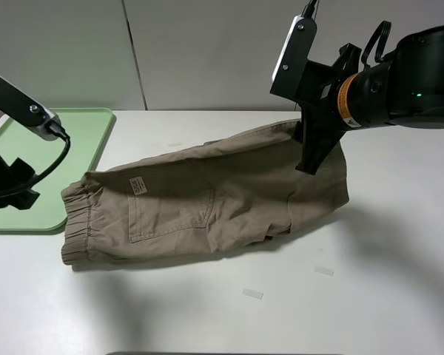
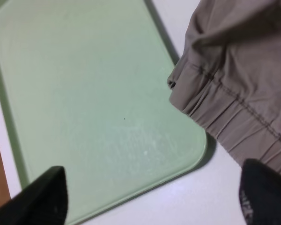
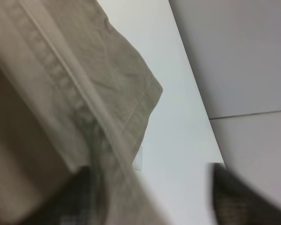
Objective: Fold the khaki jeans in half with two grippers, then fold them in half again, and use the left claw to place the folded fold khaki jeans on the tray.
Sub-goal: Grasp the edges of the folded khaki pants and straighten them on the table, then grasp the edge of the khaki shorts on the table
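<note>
The khaki jeans (image 1: pixel 207 203) lie on the white table with their far edge still raised at my right gripper, waistband at the left next to the tray, leg end at the right. The light-green tray (image 1: pixel 81 129) sits at the left edge. My left gripper (image 1: pixel 18 198) hovers over the tray's near part; in the left wrist view it (image 2: pixel 154 201) is open and empty, with the tray (image 2: pixel 93 93) below and the gathered waistband (image 2: pixel 234 103) beside it. My right gripper (image 1: pixel 308 164) is over the leg end. In the right wrist view it (image 3: pixel 152 201) is spread wide, and the khaki cloth (image 3: pixel 61 93) lies against one finger.
Two small clear tape scraps (image 1: pixel 253 293) lie on the table in front of the jeans. A pale wall (image 1: pixel 207 52) stands behind the table. The table's front edge runs along the bottom of the high view.
</note>
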You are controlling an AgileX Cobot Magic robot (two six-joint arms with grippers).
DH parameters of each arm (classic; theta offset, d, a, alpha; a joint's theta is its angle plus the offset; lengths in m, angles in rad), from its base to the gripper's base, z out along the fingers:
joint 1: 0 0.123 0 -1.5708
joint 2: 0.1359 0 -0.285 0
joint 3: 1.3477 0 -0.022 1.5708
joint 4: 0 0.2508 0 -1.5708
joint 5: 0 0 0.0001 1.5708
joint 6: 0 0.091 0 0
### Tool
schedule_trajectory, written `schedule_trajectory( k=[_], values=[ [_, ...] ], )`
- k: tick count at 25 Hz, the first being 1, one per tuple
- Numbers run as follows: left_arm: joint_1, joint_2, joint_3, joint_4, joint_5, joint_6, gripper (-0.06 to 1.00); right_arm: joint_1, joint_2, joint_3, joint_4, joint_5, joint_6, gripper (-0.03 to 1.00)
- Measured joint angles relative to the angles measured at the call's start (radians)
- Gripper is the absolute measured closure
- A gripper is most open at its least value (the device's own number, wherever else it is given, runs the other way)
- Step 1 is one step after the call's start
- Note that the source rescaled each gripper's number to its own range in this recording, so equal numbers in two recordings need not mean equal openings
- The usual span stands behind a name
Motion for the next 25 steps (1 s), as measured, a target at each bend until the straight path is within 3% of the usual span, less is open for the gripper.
schedule_trajectory(
  k=[2, 5, 11, 17, 25],
  values=[
    [0.0, 0.0, 0.0, 0.001, -0.003, 0.0, 0.19, 0.0, 0.0, 0.0, -0.009, 0.001, 0.0, 0.11],
    [0.0, 0.0, 0.0, 0.001, -0.005, 0.0, 0.17, 0.0, 0.001, 0.0, -0.016, 0.013, 0.002, 0.06],
    [0.0, 0.0, 0.0, 0.001, -0.003, -0.001, 0.17, 0.0, 0.003, 0.0, -0.017, 0.056, 0.023, 0.05],
    [0.0, 0.0, -0.035, 0.007, 0.021, -0.001, 0.16, 0.0, 0.003, 0.0, -0.025, 0.182, 0.117, 0.05],
    [0.0, 0.0, -0.236, 0.009, 0.208, 0.0, 0.16, 0.0, -0.15, -0.028, -0.092, 0.271, 0.231, 0.05]
  ],
)
